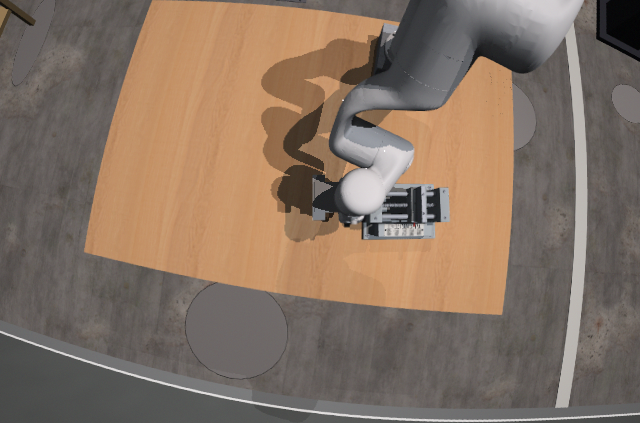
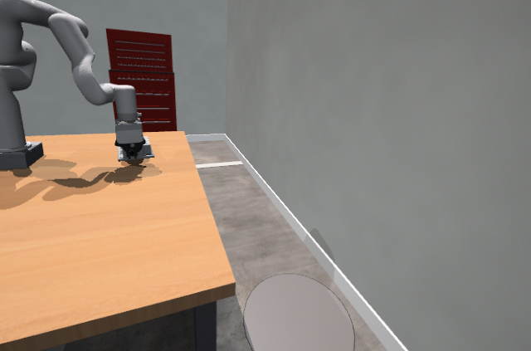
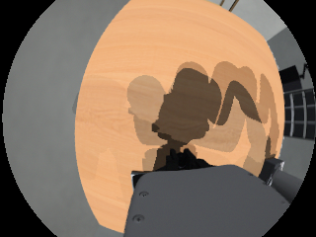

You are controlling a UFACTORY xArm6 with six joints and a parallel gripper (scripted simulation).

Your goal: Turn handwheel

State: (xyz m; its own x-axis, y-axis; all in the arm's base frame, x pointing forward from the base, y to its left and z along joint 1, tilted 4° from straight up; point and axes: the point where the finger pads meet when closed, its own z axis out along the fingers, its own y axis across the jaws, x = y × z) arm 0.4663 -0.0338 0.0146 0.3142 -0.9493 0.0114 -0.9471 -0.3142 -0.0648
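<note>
A: Claw (image 2: 132, 153) is down at the near end of the fixture (image 1: 405, 211), fingers drawn in narrow and clamped on something dark. That's the handwheel (image 2: 133, 151) by my reckoning, though it's tiny from the side.

B: Agreed, it's got a grip. From above, the wrist (image 1: 360, 192) covers the wheel completely, so I can't see the contact itself.

A: Where does the wheel sit relative to the rest?

B: At the fixture's left end in the top view, right under the claw. The rods run off to the right from there, away from the claw, with the stop (image 1: 417, 203) riding on them toward the far end.

A: So the long axis lies left to right on the tabletop (image 1: 206, 149), and the wheel turns about that same line.

B: That's the relation that matters. The claw hangs straight down over the wheel, so any turning has to sweep around that horizontal axis.

A: And the reading?

B: There's a scale (image 1: 400, 230) along the front edge with a small red pointer (image 1: 416, 225) near its right part. The numbers are too small to read.

A: So I can't call how close it is to the target.
</note>
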